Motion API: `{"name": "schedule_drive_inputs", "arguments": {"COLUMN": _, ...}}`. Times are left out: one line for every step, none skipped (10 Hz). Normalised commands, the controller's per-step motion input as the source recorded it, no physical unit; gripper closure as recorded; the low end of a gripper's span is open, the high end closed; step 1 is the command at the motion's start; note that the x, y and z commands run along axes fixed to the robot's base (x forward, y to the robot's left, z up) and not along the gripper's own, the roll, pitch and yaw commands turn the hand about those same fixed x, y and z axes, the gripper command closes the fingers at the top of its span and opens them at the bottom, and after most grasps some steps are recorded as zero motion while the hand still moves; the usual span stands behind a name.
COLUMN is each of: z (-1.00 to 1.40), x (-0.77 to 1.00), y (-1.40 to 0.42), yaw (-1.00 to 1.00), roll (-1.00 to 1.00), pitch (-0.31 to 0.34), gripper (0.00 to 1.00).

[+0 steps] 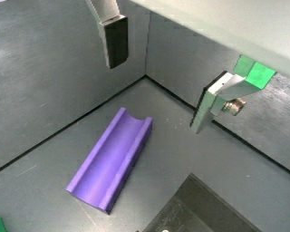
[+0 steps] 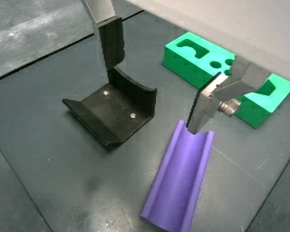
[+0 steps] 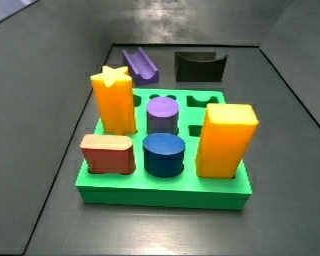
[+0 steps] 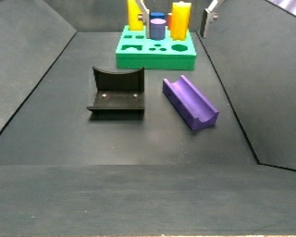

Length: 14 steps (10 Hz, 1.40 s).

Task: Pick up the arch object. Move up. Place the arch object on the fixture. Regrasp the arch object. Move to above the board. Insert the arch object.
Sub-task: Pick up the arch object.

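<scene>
The arch object [image 4: 191,100] is a long purple prism lying flat on the dark floor with its groove facing up; it also shows in both wrist views [image 1: 111,159] [image 2: 178,177] and at the back of a side view [image 3: 140,63]. Beside it stands the black fixture [image 2: 111,113] [image 4: 116,93] [image 3: 200,66]. The green board [image 3: 163,190] [image 4: 157,57] [image 2: 220,68] lies beyond them. My gripper [image 1: 158,95] [image 2: 152,95] hangs open well above the floor, over the ground between fixture, arch object and board. Nothing is between its fingers [image 1: 115,45].
The board carries a yellow star peg [image 3: 113,100], an orange block [image 3: 227,140], a purple cylinder [image 3: 162,115], a blue cylinder [image 3: 163,155] and a red block [image 3: 107,155]. Dark sloping walls [image 4: 40,83] enclose the floor on all sides.
</scene>
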Motion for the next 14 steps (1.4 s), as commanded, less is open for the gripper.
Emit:
{"name": "schedule_drive_inputs", "arguments": {"z": -0.07, "x": 0.04, "y": 0.0, "yaw": 0.0, "roll": 0.0, "pitch": 0.009, "gripper": 0.0}}
{"name": "schedule_drive_inputs", "arguments": {"z": -0.13, "x": 0.02, "y": -0.15, "yaw": 0.0, "roll": -0.02, "pitch": 0.0, "gripper": 0.0}}
{"name": "schedule_drive_inputs", "arguments": {"z": -0.53, "x": 0.01, "y": -0.31, "yaw": 0.0, "roll": 0.01, "pitch": -0.209, "gripper": 0.0}}
{"name": "schedule_drive_inputs", "arguments": {"z": -0.91, "x": 0.0, "y": -0.48, "yaw": 0.14, "roll": 0.1, "pitch": -0.139, "gripper": 0.0}}
{"name": "schedule_drive_inputs", "arguments": {"z": -0.98, "x": 0.0, "y": -0.43, "yaw": 0.34, "roll": 0.06, "pitch": -0.09, "gripper": 0.0}}
{"name": "schedule_drive_inputs", "arguments": {"z": -1.0, "x": 0.0, "y": -0.41, "yaw": 0.38, "roll": 0.06, "pitch": -0.06, "gripper": 0.0}}
{"name": "schedule_drive_inputs", "arguments": {"z": -1.0, "x": 0.0, "y": -0.45, "yaw": 0.43, "roll": 0.06, "pitch": -0.029, "gripper": 0.0}}
{"name": "schedule_drive_inputs", "arguments": {"z": -1.0, "x": 0.0, "y": -0.51, "yaw": 0.35, "roll": 0.06, "pitch": -0.029, "gripper": 0.0}}
{"name": "schedule_drive_inputs", "arguments": {"z": -0.8, "x": 0.23, "y": -0.73, "yaw": 0.22, "roll": 0.0, "pitch": -0.2, "gripper": 0.0}}
{"name": "schedule_drive_inputs", "arguments": {"z": -0.88, "x": 0.29, "y": -0.69, "yaw": 0.19, "roll": 0.0, "pitch": -0.164, "gripper": 0.0}}
{"name": "schedule_drive_inputs", "arguments": {"z": -0.99, "x": 0.15, "y": -0.19, "yaw": 0.43, "roll": 0.0, "pitch": -0.099, "gripper": 0.0}}
{"name": "schedule_drive_inputs", "arguments": {"z": -0.81, "x": -0.29, "y": 0.14, "yaw": 0.71, "roll": 0.06, "pitch": -0.194, "gripper": 0.0}}
{"name": "schedule_drive_inputs", "arguments": {"z": -0.81, "x": -0.33, "y": 0.18, "yaw": 0.68, "roll": 0.06, "pitch": -0.196, "gripper": 0.0}}
{"name": "schedule_drive_inputs", "arguments": {"z": -0.81, "x": -0.52, "y": 0.26, "yaw": 0.48, "roll": 0.06, "pitch": -0.236, "gripper": 0.0}}
